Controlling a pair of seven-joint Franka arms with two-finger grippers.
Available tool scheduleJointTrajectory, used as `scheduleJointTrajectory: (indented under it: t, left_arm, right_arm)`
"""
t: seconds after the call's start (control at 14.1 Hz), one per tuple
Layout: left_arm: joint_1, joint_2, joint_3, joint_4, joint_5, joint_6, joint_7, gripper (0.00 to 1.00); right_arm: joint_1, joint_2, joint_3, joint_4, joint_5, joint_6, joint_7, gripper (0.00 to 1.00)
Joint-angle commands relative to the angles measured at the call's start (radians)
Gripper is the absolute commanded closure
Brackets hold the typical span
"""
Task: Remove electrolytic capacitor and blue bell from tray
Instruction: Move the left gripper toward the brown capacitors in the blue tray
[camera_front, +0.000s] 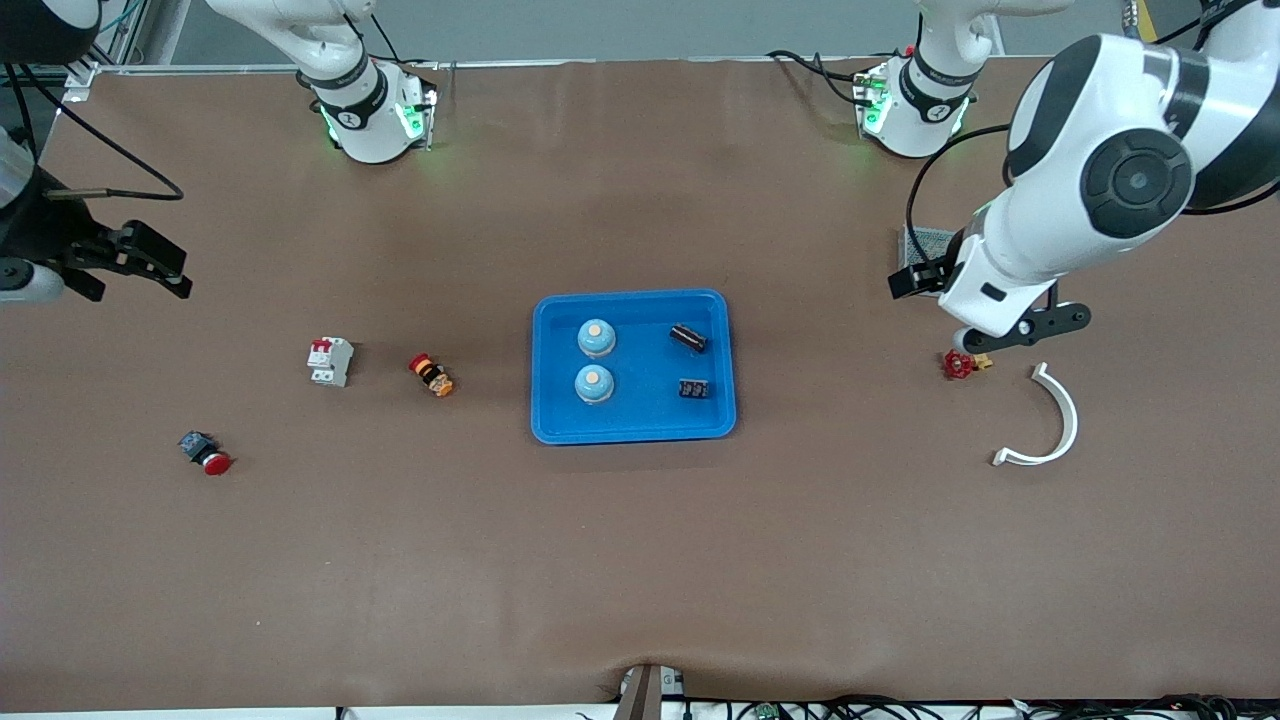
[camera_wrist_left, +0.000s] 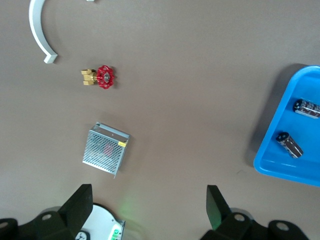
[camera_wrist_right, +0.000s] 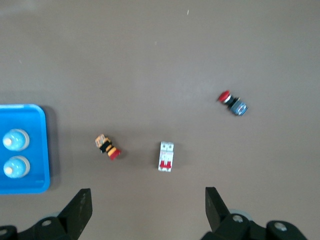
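A blue tray sits mid-table. In it stand two light-blue bells, and beside them, toward the left arm's end, lie two black capacitors. The left wrist view shows the capacitors in the tray's corner. The right wrist view shows the bells. My left gripper hangs open and empty over bare table by a red valve. My right gripper hangs open and empty over the right arm's end of the table.
Toward the right arm's end lie a white circuit breaker, an orange-and-red button and a red push button. Toward the left arm's end lie a red valve, a white curved piece and a metal mesh box.
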Motion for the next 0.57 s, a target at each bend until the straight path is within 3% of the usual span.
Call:
scheduleJointTrajectory:
  t: [0.0, 0.21, 0.5]
  left_arm:
    - [0.002, -0.013, -0.053, -0.107, -0.002, 0.104, -0.093, 0.00]
    - [0.000, 0.006, -0.141, -0.184, -0.005, 0.230, -0.298, 0.00]
    - [-0.050, 0.121, -0.202, -0.182, -0.003, 0.348, -0.574, 0.00]
  right_arm:
    - [0.004, 0.063, 0.000, 0.019, -0.003, -0.030, 0.000, 0.00]
    - [0.040, 0.066, 0.000, 0.022, -0.007, -0.025, -0.002, 0.00]
    - [0.076, 0.083, 0.000, 0.020, 0.008, 0.033, 0.000, 0.00]
